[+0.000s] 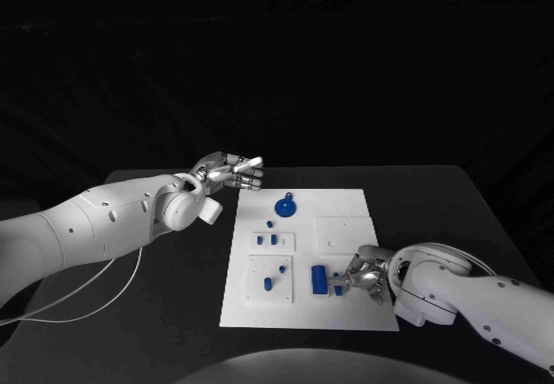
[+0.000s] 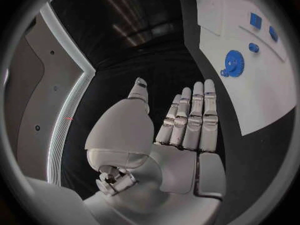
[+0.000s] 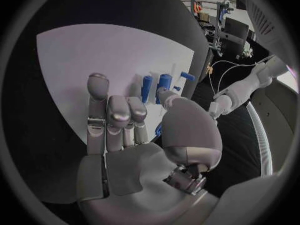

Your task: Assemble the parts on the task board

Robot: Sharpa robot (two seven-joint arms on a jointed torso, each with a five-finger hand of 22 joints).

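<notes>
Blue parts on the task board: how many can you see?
8: a gear at the far end, a small peg just in front of it, two small pieces mid-left, two pins lower-left, a cylinder, and a piece at the right robot hand. More may be hidden beneath it.

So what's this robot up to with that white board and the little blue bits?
It is assembling small blue parts on a white task board on the black table. The right robot hand is down at the board's near right, its fingers curled around a small blue peg, beside a blue cylinder. The left robot hand hovers open past the far left corner, holding nothing. A blue gear lies on the board's far end.
</notes>
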